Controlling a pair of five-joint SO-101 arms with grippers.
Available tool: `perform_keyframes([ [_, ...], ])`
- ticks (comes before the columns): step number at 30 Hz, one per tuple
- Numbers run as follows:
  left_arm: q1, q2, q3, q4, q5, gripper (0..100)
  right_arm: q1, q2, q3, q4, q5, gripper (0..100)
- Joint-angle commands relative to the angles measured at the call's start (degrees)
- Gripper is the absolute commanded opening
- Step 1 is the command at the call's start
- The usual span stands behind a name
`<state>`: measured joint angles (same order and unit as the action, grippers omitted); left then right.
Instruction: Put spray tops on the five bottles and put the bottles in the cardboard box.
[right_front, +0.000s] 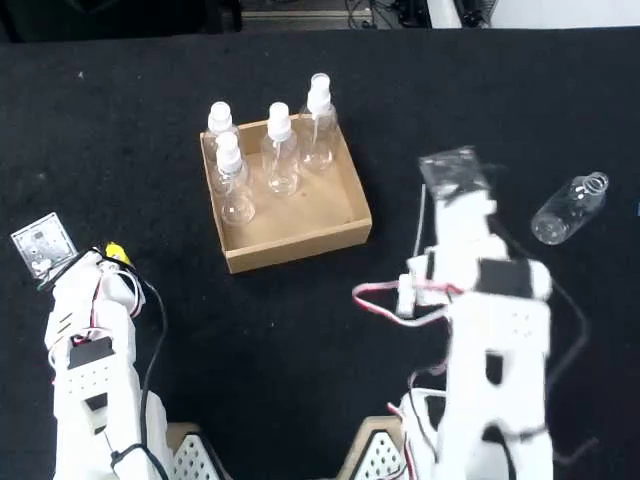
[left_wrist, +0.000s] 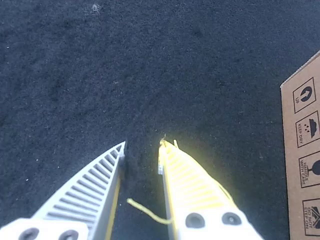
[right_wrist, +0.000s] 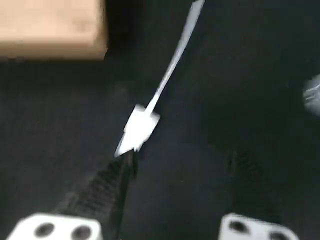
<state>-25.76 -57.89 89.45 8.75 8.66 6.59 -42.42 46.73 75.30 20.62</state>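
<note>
In the high view, the cardboard box (right_front: 300, 225) sits mid-bench (right_front: 150, 100). Four clear bottles (right_front: 279, 150) stand upright inside it, crowded toward its far wall, each wearing a white spray top (right_front: 319, 92). The fifth bottle (right_front: 568, 210) lies on its side well to the right of the box, clear and uncapped (its neck points away from the box). My right arm (right_front: 490, 330) stands between the box and that bottle. My left arm (right_front: 90, 350) sits off the box's near left corner.

In the left wrist view, the left pincer (left_wrist: 142, 145) hangs over bare bench beside the printed box wall. Its white and yellow fingers are a narrow gap apart, with nothing between them.

In the right wrist view, the right pincer (right_wrist: 180, 157) is spread wide. A loose spray top (right_wrist: 140, 127), white with a thin dip tube, sits at one fingertip, not between the two fingers. A corner of the box lies just beyond it.
</note>
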Motion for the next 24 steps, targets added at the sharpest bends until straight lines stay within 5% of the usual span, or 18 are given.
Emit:
perform_keyframes([
  [1,0.8,-0.9,-0.3,-1.3,-0.6,9,-5.0,9.6,-3.6,1.1,-0.1,26.5],
  [24,0.8,-0.9,-0.4,-1.3,-0.7,9,-7.5,18.9,10.7,-23.7,-0.2,26.1],
])
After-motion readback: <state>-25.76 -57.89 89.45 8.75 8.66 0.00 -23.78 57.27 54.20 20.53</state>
